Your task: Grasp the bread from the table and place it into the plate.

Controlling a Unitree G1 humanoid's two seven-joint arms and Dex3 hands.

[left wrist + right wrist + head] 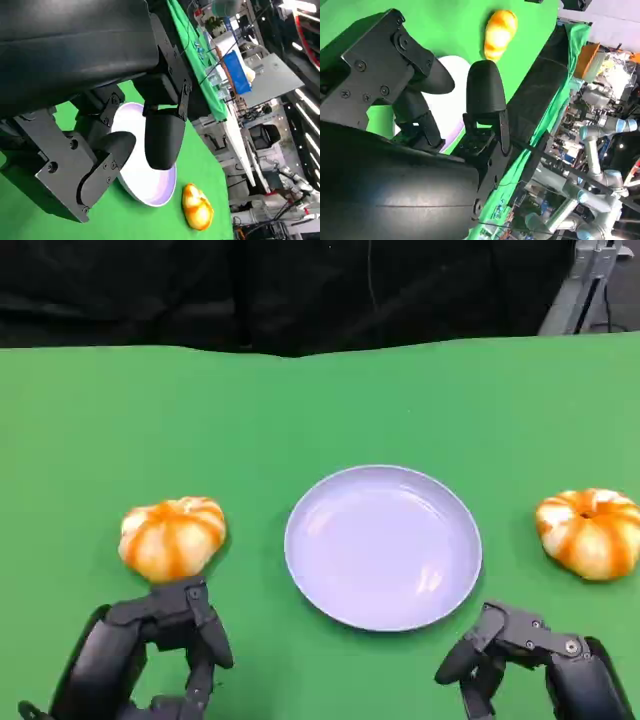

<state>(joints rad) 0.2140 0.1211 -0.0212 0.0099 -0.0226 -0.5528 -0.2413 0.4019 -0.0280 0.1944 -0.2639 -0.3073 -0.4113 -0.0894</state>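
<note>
Resting on green table [90, 410]: two round breads, orange-and-cream striped, pumpkin-shaped. Left bread [172, 537] just beyond left hand [150, 655]; right bread [590, 531] well apart on far side of pale lilac plate [383, 545], beyond right hand [535, 660]. Plate bare, between the two. Both hands low at near edge, fingers nearly closed, holding nothing. Likely light, soft, easily dented; glazed crust possibly slick. Best taken across widest girth, from above, with gentle pressure.
</note>
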